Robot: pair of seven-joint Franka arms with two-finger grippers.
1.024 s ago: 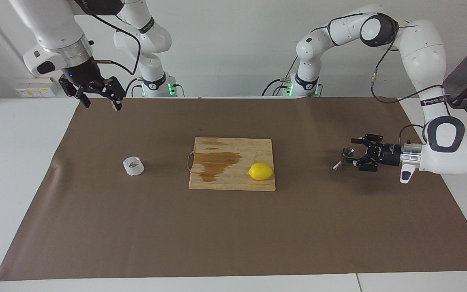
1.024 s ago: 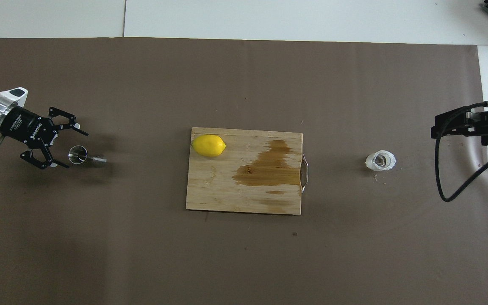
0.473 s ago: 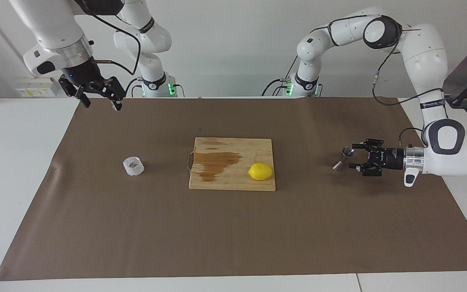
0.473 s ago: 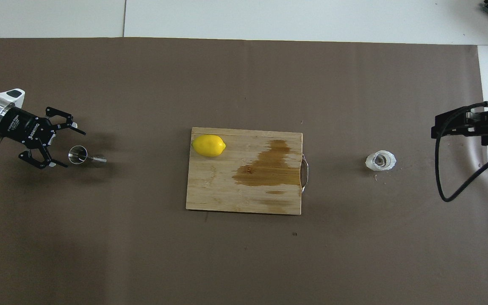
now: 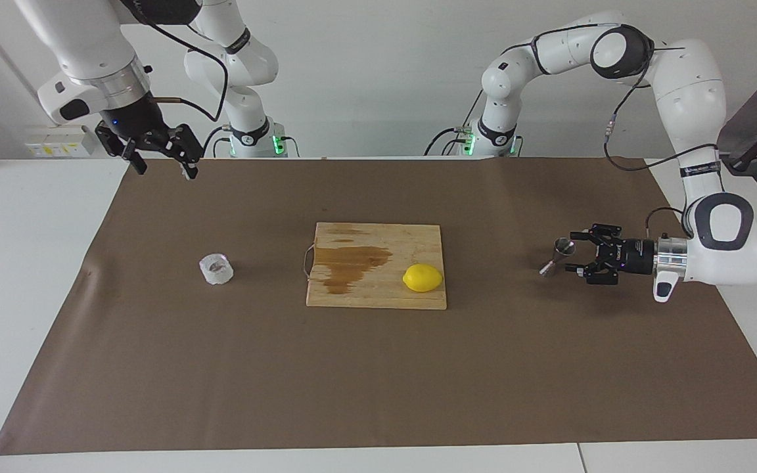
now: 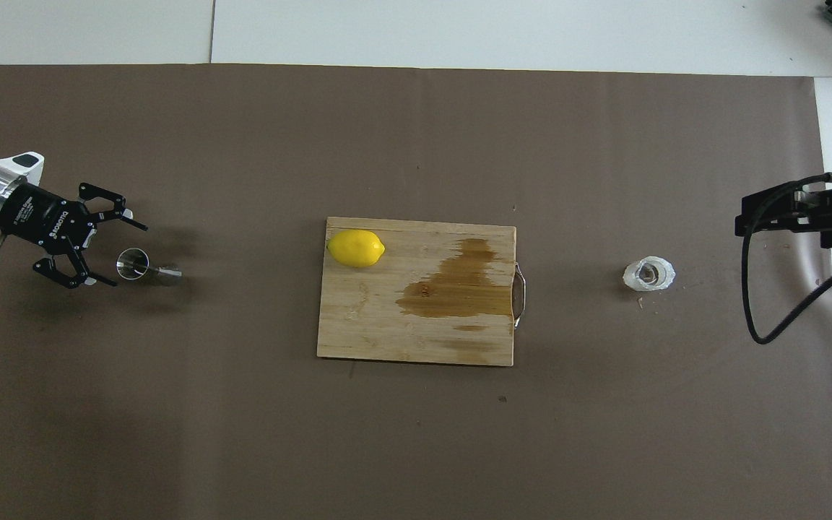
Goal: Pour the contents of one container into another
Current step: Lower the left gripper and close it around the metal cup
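The steel jigger (image 5: 557, 256) stands upright on the brown paper toward the left arm's end of the table; it also shows in the overhead view (image 6: 138, 266). My left gripper (image 5: 572, 251) lies low and level, pointing at the jigger, open, with its fingertips just beside the jigger and no grip on it; it also shows in the overhead view (image 6: 129, 256). The translucent whitish cup (image 5: 216, 269) sits toward the right arm's end, also seen from overhead (image 6: 648, 274). My right gripper (image 5: 163, 165) waits high up, open and empty, over the paper's edge at that end.
A wooden cutting board (image 5: 359, 289) with a dark wet stain lies in the middle. A lemon (image 5: 422, 277) rests on the board's corner toward the left arm's end. Brown paper (image 5: 378, 381) covers the table.
My left gripper has hardly moved. The jigger, the cup and the right arm have not moved.
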